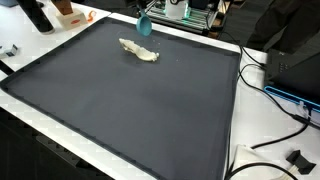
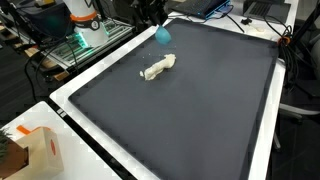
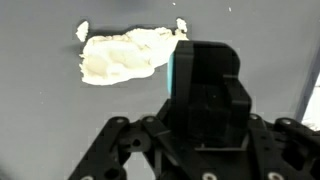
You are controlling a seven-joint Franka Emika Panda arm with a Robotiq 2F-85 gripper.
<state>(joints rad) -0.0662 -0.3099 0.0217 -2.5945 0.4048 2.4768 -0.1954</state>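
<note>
Currently the gripper (image 1: 145, 21) is hanging over the far edge of the dark mat (image 1: 130, 110), close to the white table rim (image 1: 237, 110). The jaws are looking half open around a small teal object (image 1: 144, 29), which is showing just under the claw in both exterior views. In the wrist view only a teal strip (image 3: 178, 72) is showing beside a dark block between the finger linkages, so how deep the grip goes cannot be told. The teal object is hanging clear of the mat, not touching it.

A pale crumpled lump (image 2: 157, 68), possibly cloth or dough, is lying flat on the mat; it is sitting near the claw but apart from it, and is filling the upper left of the wrist view (image 3: 120, 55).

Risks, as judged from here:
- The hold is looking shallow and off to one side; a quick swing could be letting the teal object slip and drop onto the mat or over the rim.
- The claw is working near the lump; a low pass could be dragging or smearing it across the mat.
- Dark cables (image 1: 280, 135) are lying on the table beside the mat; a wide sweep of the arm could be snagging them.
</note>
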